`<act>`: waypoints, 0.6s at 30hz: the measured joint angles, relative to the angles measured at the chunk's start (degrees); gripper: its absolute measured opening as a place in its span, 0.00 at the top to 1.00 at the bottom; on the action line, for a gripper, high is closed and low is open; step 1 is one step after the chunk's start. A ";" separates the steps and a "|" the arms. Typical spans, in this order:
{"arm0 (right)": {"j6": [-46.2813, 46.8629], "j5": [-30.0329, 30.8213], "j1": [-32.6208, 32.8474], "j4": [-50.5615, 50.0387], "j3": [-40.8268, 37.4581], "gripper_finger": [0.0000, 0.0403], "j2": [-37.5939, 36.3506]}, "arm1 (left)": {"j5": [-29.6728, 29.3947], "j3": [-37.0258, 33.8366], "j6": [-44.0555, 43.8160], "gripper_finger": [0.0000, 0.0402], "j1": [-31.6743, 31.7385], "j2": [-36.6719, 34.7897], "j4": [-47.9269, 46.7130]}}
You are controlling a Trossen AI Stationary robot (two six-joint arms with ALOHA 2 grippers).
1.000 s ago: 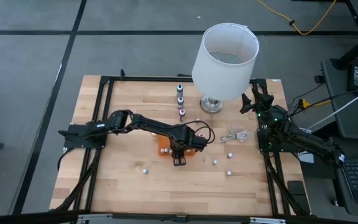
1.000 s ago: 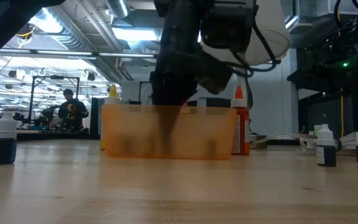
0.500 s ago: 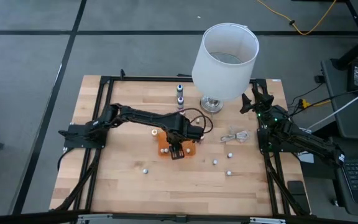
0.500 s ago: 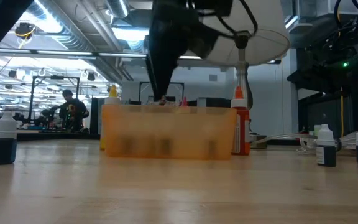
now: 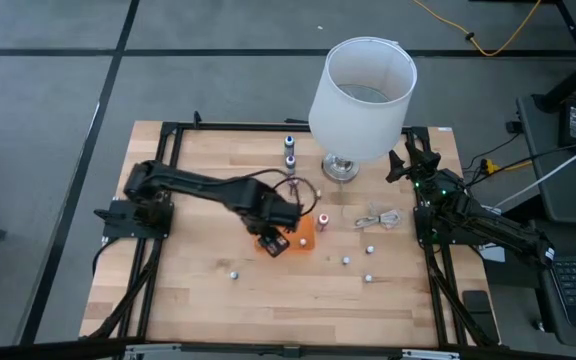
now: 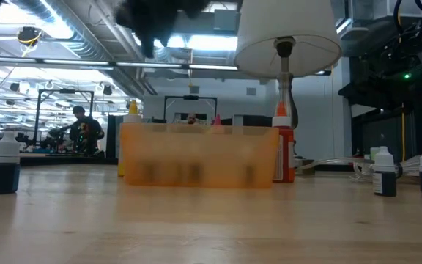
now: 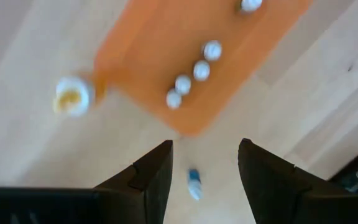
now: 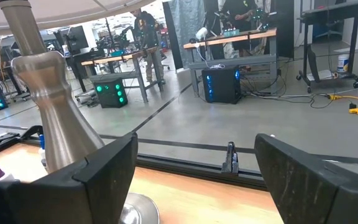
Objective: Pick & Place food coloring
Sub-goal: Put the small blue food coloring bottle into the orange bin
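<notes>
The orange tray (image 5: 304, 238) lies mid-table, with several small food coloring bottles (image 7: 192, 70) standing in it, pale caps up. My left gripper (image 5: 273, 241) hangs open above the tray's near-left end, pointing down, with nothing between its fingers (image 7: 204, 180). Far below its gap a blue bottle (image 7: 194, 184) stands on the wood. An orange-topped bottle (image 7: 72, 96) stands beside the tray, and a pink one (image 5: 322, 219) at its right. More bottles stand in a row at the far side (image 5: 290, 160) and scattered near the front (image 5: 346, 261). My right gripper (image 5: 408, 160) waits open at the far right.
A white-shaded lamp (image 5: 360, 95) stands at the table's far side, right of the bottle row. A coiled white cable (image 5: 378, 218) lies right of the tray. In the low view a dark bottle (image 6: 4, 163) stands left and two others (image 6: 384, 172) right.
My left gripper has risen straight out of the tray until it is well above the rim, drifted a little toward the table's left edge, and rolled about its pointing line. The tray and its bottles have stayed put.
</notes>
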 joint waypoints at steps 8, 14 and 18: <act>0.00 0.01 0.00 0.02 0.02 0.20 0.02 | -0.01 -8.68 -20.34 0.57 -7.17 -4.96 -0.56; 0.00 0.00 0.01 0.02 0.01 0.20 0.01 | 0.47 -13.68 -31.85 0.57 -12.57 -5.04 0.40; 0.00 0.00 0.00 0.01 0.02 0.20 0.01 | 0.51 -16.35 -37.63 0.57 -14.99 -5.04 0.67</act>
